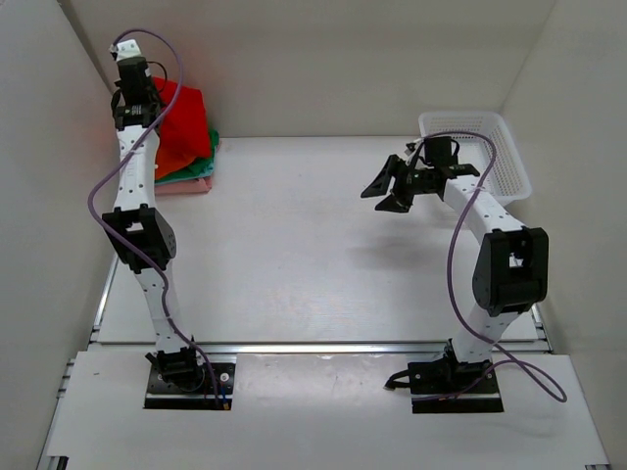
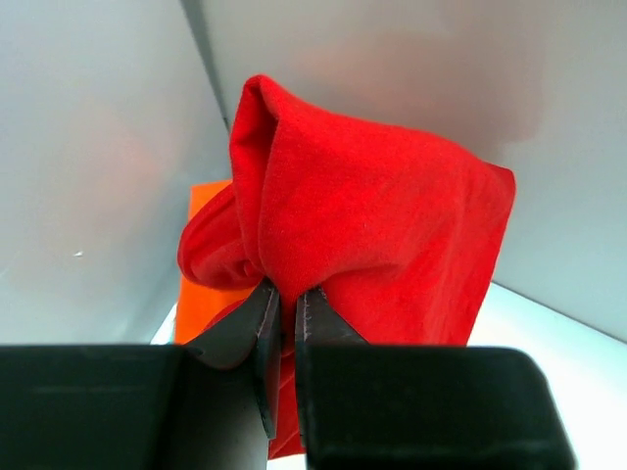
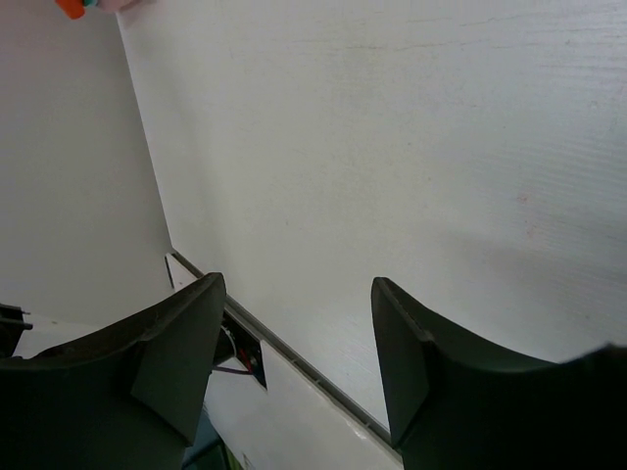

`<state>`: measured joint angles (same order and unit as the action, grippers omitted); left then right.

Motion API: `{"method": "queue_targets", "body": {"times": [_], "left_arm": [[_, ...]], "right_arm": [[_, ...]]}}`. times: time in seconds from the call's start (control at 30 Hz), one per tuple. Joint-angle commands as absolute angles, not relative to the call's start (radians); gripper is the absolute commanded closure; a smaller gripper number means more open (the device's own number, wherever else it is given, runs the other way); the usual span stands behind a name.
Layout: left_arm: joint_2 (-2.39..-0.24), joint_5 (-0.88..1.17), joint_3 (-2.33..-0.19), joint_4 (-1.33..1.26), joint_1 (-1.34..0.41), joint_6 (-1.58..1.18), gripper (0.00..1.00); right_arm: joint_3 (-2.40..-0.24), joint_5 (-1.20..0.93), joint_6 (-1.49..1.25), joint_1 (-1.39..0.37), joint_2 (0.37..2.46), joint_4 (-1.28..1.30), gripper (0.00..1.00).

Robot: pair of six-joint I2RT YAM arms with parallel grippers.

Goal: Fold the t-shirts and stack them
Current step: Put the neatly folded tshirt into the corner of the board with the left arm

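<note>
**A:** How is the left gripper seen?

**B:** It is found at the lower centre of the left wrist view. Its jaws are nearly together and pinched on a fold of the red t-shirt. The cloth is bunched above the fingers and hangs down to the right of them.

**A:** Where is that shirt placed in the overhead view?

**B:** It is held up in the upper left of the frame, by the back corner, over the stack of folded t-shirts. A green layer and a pale pink layer can be made out at the stack's right edge. An orange t-shirt is seen behind the red cloth in the left wrist view.

**A:** And the right gripper?

**B:** Its jaws are partly open and nothing is held between them. In the overhead view it is found right of centre, raised over the white table, well apart from the shirts.

**A:** What is seen beyond it?

**B:** A white mesh basket is set in the upper right of the overhead frame, just behind the right arm. In the right wrist view most of the frame is filled by bare table. A sliver of orange and pink cloth is caught in the upper left corner.
</note>
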<state>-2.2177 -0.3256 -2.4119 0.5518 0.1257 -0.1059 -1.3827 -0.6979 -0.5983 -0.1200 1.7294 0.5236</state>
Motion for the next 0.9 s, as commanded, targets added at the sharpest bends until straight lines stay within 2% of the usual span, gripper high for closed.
{"method": "queue_targets", "body": {"times": [0.0,0.3,0.77,0.8,0.83,0.87], "left_arm": [[-2.131,-0.307,-2.396,0.497,0.166,-0.124,1.0],[-2.246,-0.293,-2.381,0.431,0.233,-0.138,1.0],[-2.482,-0.204,-2.502,0.324,0.268,-0.169,0.96],[-2.473,-0.19,-2.497,0.305,0.268,-0.173,0.83],[-2.462,-0.163,-2.494,0.289,0.268,-0.189,0.48],[-2.456,-0.141,-2.497,0.287,0.265,-0.192,0.3]], "right_arm": [[-1.445,-0.724,-0.588,-0.137,1.747,0.54,0.41],[-1.529,-0.707,-0.58,-0.173,1.812,0.583,0.42],[-1.568,-0.649,-0.535,-0.195,1.833,0.604,0.41],[-1.563,-0.64,-0.534,-0.202,1.838,0.606,0.41],[-1.563,-0.628,-0.522,-0.21,1.829,0.604,0.41],[-1.552,-0.618,-0.517,-0.21,1.821,0.607,0.4]]}}
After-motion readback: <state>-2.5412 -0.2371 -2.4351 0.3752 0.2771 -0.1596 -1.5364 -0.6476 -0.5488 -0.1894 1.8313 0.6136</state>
